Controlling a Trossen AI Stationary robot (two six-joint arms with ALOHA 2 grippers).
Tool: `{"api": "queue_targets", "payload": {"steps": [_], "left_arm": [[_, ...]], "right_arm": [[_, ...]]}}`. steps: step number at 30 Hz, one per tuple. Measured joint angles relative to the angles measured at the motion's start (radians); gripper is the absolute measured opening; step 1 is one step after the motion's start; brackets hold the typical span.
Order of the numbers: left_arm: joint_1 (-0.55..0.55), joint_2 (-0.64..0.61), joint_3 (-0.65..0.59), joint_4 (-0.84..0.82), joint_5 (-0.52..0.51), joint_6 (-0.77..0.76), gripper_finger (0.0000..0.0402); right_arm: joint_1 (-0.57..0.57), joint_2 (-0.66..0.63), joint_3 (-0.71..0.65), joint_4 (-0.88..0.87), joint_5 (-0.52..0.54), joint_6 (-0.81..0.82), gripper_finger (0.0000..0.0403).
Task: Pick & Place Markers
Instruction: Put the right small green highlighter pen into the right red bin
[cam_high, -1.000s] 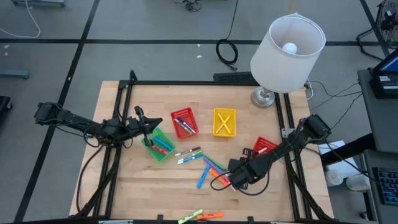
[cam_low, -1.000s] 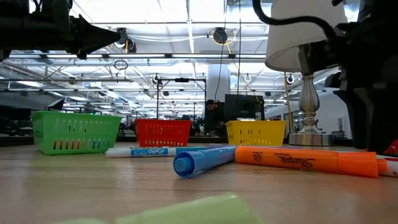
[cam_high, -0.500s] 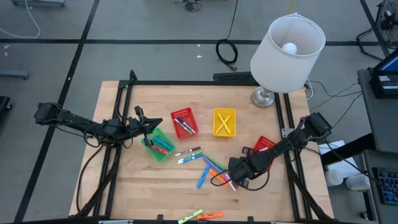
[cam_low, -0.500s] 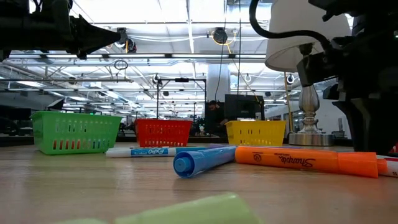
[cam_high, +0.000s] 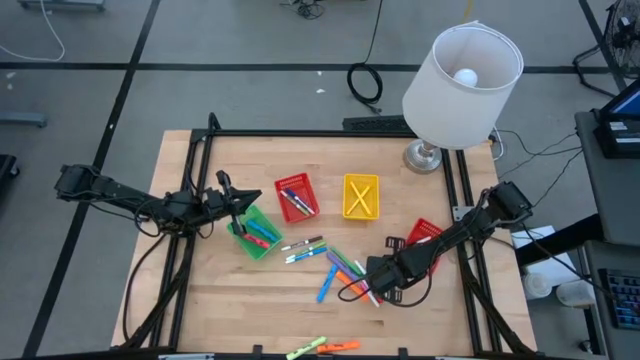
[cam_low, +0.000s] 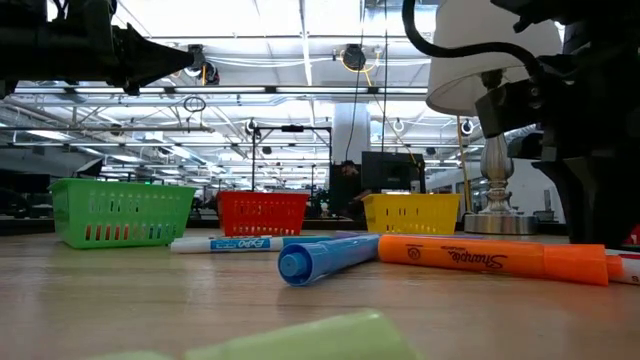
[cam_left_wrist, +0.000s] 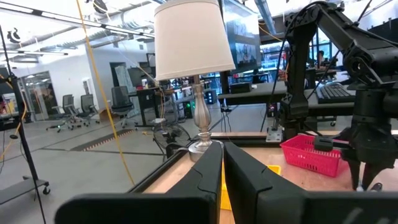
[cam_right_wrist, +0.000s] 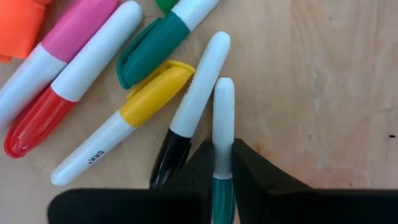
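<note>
Many markers (cam_high: 340, 270) lie loose in a pile on the wooden table's middle. More lie in the green basket (cam_high: 255, 232) and the red basket (cam_high: 296, 197). My right gripper (cam_high: 372, 290) points down at the pile's right end and is shut on a white marker with a green cap (cam_right_wrist: 222, 112). Beside it lie a black-capped marker (cam_right_wrist: 193, 112) and a yellow-capped one (cam_right_wrist: 124, 127). My left gripper (cam_high: 228, 190) hovers shut above the green basket, holding nothing. My right gripper pinches the white marker between its two fingers at the body beside the green cap (cam_right_wrist: 222, 158). The fingers come from above, pointing down, and lie across the marker. The white end (cam_right_wrist: 223, 90) reaches out past the fingers, beside the black-capped marker; whether it has left the wood does not show.
A yellow basket (cam_high: 361, 195) stands behind the pile, another red basket (cam_high: 425, 235) at the right, a lamp (cam_high: 460, 80) at the far right corner. Two markers (cam_high: 322, 347) lie at the near edge. In the low view an orange marker (cam_low: 490, 260) and a blue one (cam_low: 325, 258) lie close.
My right gripper has come down a little over the pile's right end and turned a little about its own pointing line. The loose markers and the baskets lie as before.
</note>
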Motion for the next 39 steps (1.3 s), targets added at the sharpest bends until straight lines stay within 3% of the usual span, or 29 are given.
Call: {"api": "queue_targets", "payload": {"steps": [13,23,28,33,39], "left_arm": [[0.000,0.000,0.000,0.000,0.000,0.001,0.0026],[0.000,0.000,0.000,-0.001,0.000,0.002,0.0026],[0.000,0.000,0.000,-0.008,-0.001,0.018,0.0026],[0.000,0.000,0.000,-0.012,-0.001,0.018,0.0026],[0.000,0.000,0.000,-0.012,-0.001,0.018,0.0026]], "right_arm": [[-0.006,0.003,0.165,-0.158,0.089,-0.127,0.0020],[0.029,-0.027,0.379,-0.643,0.272,-0.375,0.0020],[0.053,-0.129,0.312,-0.687,0.227,-0.498,0.0020],[0.063,-0.256,0.177,-0.678,0.164,-0.477,0.0020],[0.057,-0.379,-0.050,-0.531,0.101,-0.477,0.0020]]}}
